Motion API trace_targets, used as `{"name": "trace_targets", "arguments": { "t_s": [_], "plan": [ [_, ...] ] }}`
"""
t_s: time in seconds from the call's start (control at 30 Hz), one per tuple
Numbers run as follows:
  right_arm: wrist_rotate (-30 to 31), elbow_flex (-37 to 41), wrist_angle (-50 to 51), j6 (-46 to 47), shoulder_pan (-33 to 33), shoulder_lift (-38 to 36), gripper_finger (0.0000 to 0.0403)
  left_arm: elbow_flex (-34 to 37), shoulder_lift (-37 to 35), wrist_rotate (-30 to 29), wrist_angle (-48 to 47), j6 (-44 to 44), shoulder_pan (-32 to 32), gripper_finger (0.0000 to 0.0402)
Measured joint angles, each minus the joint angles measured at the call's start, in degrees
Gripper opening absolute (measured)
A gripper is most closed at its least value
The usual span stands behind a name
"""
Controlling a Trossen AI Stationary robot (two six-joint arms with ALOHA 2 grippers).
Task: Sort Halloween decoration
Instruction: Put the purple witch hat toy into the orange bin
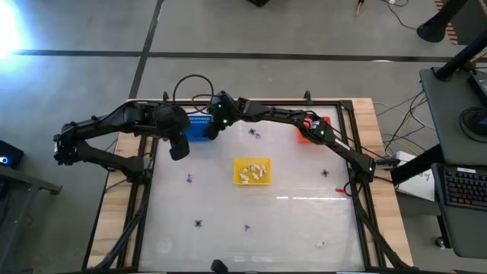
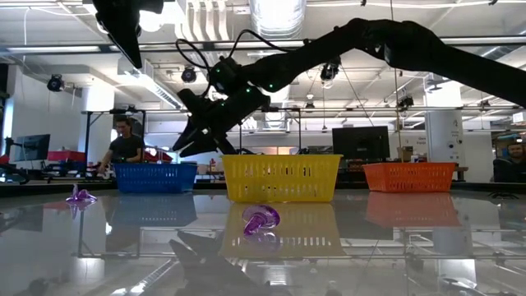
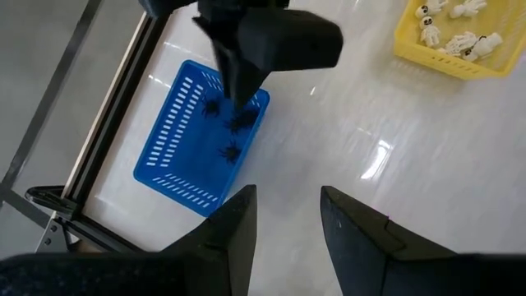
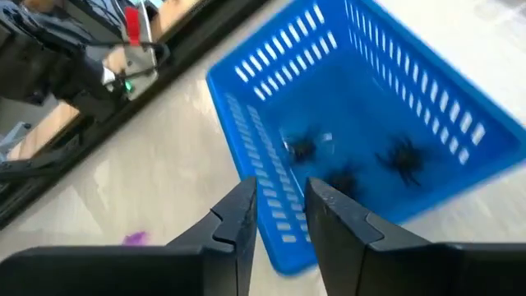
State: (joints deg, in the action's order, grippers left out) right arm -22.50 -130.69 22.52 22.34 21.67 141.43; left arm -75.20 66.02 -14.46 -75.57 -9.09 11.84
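Table (image 1: 304,221): my work surface. Blue basket (image 4: 386,107): three black spiders (image 4: 403,158) inside. Yellow basket (image 1: 252,171): cream trinkets. Purple trinkets (image 2: 260,220): loose on table. My right gripper (image 4: 279,215): above blue basket, fingers slightly parted, empty. My left gripper (image 3: 288,222): nearby, parted, empty.

- Bright overhead ceiling lights (image 2: 279,16) flare white.
- The glossy bench (image 1: 304,190) mirrors them in streaks.
- Blue basket (image 4: 370,123) below the right pincer (image 4: 279,214) looks motion-blurred.
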Motion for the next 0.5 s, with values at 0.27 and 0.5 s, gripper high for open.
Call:
{"name": "trace_targets", "arguments": {
  "t_s": [0.27,0.5],
  "plan": [
    [0.5,-4.4,23.4,-13.0,0.1,-4.1,0.0106,0.0,2.0,0.0,0.1,-0.7,0.0,0.0119],
    [6.4,-4.1,37.9,-20.2,-0.3,-8.7,0.0131,0.0,5.0,5.9,-1.5,-2.5,-0.2,0.0119]
  ]
}}
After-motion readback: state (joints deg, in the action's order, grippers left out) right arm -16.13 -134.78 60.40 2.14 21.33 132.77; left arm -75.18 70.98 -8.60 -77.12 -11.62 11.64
